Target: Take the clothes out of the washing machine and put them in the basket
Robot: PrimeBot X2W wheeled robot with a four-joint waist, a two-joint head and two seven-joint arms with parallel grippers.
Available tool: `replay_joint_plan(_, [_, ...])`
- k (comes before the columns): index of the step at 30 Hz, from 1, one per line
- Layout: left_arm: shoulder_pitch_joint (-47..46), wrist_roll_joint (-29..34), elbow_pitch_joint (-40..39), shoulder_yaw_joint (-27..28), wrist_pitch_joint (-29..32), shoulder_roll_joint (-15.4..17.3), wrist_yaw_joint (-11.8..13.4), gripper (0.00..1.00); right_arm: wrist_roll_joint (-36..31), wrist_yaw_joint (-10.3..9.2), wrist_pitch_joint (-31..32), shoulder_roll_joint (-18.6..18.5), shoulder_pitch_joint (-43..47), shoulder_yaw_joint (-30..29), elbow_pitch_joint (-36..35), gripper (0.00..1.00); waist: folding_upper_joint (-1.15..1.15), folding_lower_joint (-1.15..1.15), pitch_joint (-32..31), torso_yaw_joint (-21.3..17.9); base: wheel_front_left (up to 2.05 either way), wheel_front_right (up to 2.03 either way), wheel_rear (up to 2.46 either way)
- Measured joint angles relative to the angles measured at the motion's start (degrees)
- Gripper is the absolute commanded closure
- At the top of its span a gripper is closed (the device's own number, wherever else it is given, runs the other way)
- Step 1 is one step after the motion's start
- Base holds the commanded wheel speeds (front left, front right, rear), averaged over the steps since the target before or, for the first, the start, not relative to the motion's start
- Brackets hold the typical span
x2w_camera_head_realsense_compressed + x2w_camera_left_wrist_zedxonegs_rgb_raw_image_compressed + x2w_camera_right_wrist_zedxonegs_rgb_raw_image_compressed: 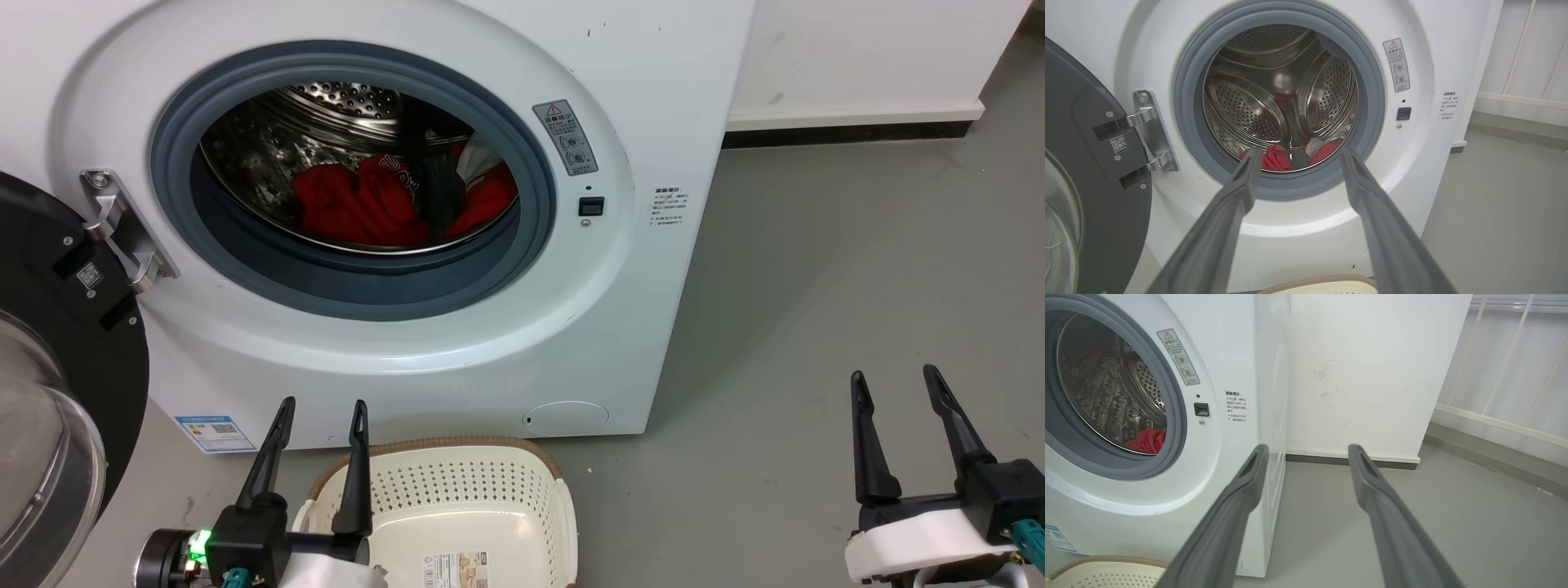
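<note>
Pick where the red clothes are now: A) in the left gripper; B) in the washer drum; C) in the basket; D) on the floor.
B: the clothes lie low in the drum, and the basket shows none.

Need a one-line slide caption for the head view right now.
Left gripper and right gripper open before the washing machine, red clothes in its drum, basket on the floor below.
</note>
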Motion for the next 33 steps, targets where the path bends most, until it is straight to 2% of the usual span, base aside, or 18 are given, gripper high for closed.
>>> replay_joint_plan(8, [-0.5, 0.2, -0.1, 0.8, 0.0, -0.1, -0.3, 0.00, 0.7, 0.00, 0.0, 0.0, -0.6, 0.1, 0.2, 0.00, 0.00, 0.00, 1.6, -0.3, 0.00, 0.00, 0.00])
replay_joint_plan(15, [-5.7, 0.6, 3.7, 2.1, 0.0, 1.3, -2.3, 0.00, 1.7, 0.00, 0.0, 0.0, -4.7, 0.8, -1.1, 0.00, 0.00, 0.00, 7.2, -1.6, 0.00, 0.00, 0.00])
replay_joint_plan(20, [-14.8, 1.0, 5.2, 3.5, 0.0, 5.4, -3.7, 0.00, 2.6, 0.00, 0.0, 0.0, -8.6, 0.1, -2.4, 0.00, 0.00, 0.00, 14.1, -3.2, 0.00, 0.00, 0.00])
replay_joint_plan(25, [-27.6, 1.2, 9.9, 3.4, 0.0, 12.2, -5.3, 0.00, 2.8, 0.00, 0.0, 0.0, -11.9, -0.4, -2.8, 0.00, 0.00, 0.01, 22.0, -4.8, 0.00, 0.00, 0.00])
replay_joint_plan(29, [-39.1, 1.0, 19.0, 1.9, 0.3, 18.0, -5.8, 0.00, 3.5, 0.00, 0.0, 0.0, -13.7, -0.1, -3.5, 0.00, 0.00, 0.02, 28.1, -6.2, 0.00, 0.00, 0.00])
replay_joint_plan(33, [-52.4, -0.6, 27.9, -2.2, 6.4, 23.2, -6.1, 0.00, 4.5, 0.00, 0.0, -0.1, -14.7, 0.4, -4.0, 0.00, 0.00, 0.02, 33.4, -7.5, 0.00, 0.00, 0.00])
